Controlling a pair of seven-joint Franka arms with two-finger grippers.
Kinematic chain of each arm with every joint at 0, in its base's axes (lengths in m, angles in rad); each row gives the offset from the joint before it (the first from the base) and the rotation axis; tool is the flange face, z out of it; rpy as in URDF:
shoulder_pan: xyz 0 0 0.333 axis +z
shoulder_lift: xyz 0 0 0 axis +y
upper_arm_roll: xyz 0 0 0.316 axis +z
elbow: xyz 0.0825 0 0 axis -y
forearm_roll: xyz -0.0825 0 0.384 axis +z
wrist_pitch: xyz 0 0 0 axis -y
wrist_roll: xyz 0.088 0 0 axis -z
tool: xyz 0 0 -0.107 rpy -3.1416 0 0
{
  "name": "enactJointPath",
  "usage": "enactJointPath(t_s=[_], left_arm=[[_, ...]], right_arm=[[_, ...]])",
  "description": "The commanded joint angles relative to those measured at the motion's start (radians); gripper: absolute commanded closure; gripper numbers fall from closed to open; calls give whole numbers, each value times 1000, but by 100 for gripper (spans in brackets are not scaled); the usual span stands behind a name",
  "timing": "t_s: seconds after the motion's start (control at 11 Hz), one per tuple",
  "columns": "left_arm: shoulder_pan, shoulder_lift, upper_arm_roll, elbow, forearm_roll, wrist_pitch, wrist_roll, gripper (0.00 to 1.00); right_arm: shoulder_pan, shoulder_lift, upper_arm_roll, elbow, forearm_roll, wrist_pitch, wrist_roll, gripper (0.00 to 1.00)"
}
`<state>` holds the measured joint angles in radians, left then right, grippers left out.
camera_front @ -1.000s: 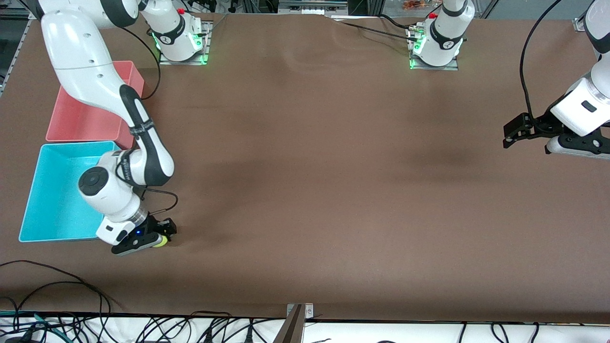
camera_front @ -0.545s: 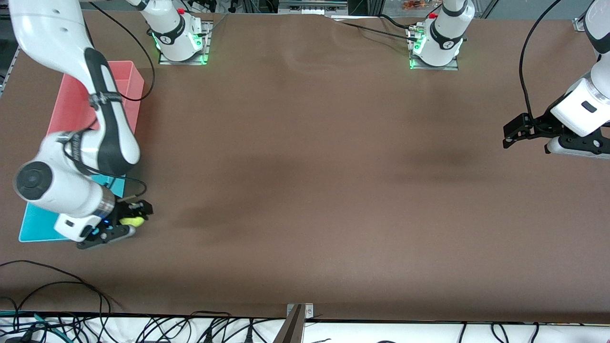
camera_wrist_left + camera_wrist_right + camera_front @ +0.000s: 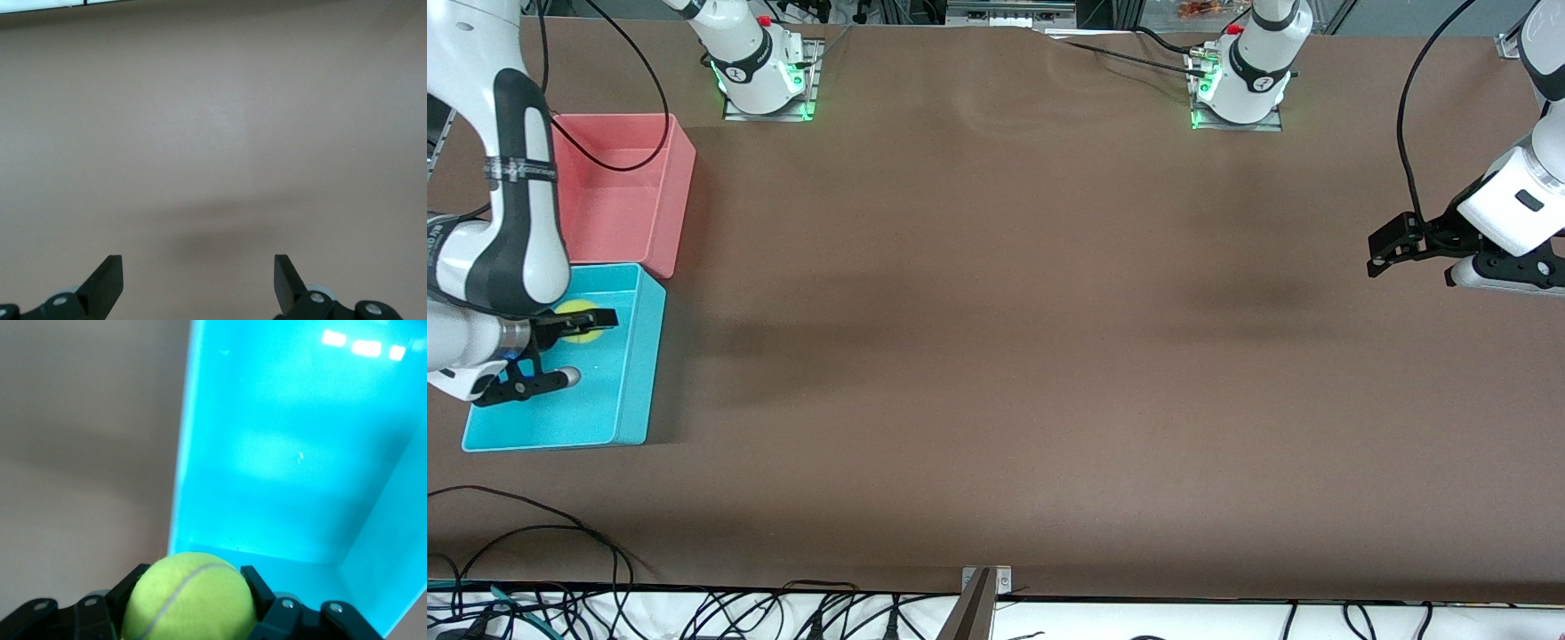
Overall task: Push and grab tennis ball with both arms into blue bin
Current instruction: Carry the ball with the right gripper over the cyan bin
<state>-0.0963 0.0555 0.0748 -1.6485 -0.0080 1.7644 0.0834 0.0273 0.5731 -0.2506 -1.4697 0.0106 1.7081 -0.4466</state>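
The yellow-green tennis ball (image 3: pixel 576 322) hangs over the open top of the blue bin (image 3: pixel 633 373), with my right gripper (image 3: pixel 589 325) shut on it. The right wrist view shows the ball (image 3: pixel 190 603) squeezed between the two black fingers of the right gripper (image 3: pixel 193 573), above the bin's bare cyan floor (image 3: pixel 287 453). My left gripper (image 3: pixel 1380 254) waits open over bare table at the left arm's end. In the left wrist view nothing lies between the spread fingertips of the left gripper (image 3: pixel 195 270).
A pink bin (image 3: pixel 627 191) stands against the blue bin, farther from the front camera. Brown table (image 3: pixel 1005 356) stretches between the two arms. Loose cables (image 3: pixel 534 533) lie along the table's front edge.
My right gripper lifted the tennis ball off the table beside the blue bin's front corner and carried it over the bin. The left arm stayed still.
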Motion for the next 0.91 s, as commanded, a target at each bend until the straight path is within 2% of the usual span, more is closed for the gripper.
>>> enactJointPath(t_s=[0.0, 0.27, 0.64, 0.82], left_arm=[[10, -9, -13, -2, 16, -8, -20, 0], [10, -11, -12, -4, 14, -8, -21, 0], [12, -11, -10, -2, 14, -8, -21, 0], [12, -11, -9, -2, 14, -8, -19, 0]], right_arm=[[-68, -10, -1, -110, 23, 40, -75, 65], [-110, -12, -1, -217, 23, 131, -101, 65], [-122, 59, 2, -228, 54, 232, -144, 65], [-129, 99, 4, -227, 94, 280, -165, 59]])
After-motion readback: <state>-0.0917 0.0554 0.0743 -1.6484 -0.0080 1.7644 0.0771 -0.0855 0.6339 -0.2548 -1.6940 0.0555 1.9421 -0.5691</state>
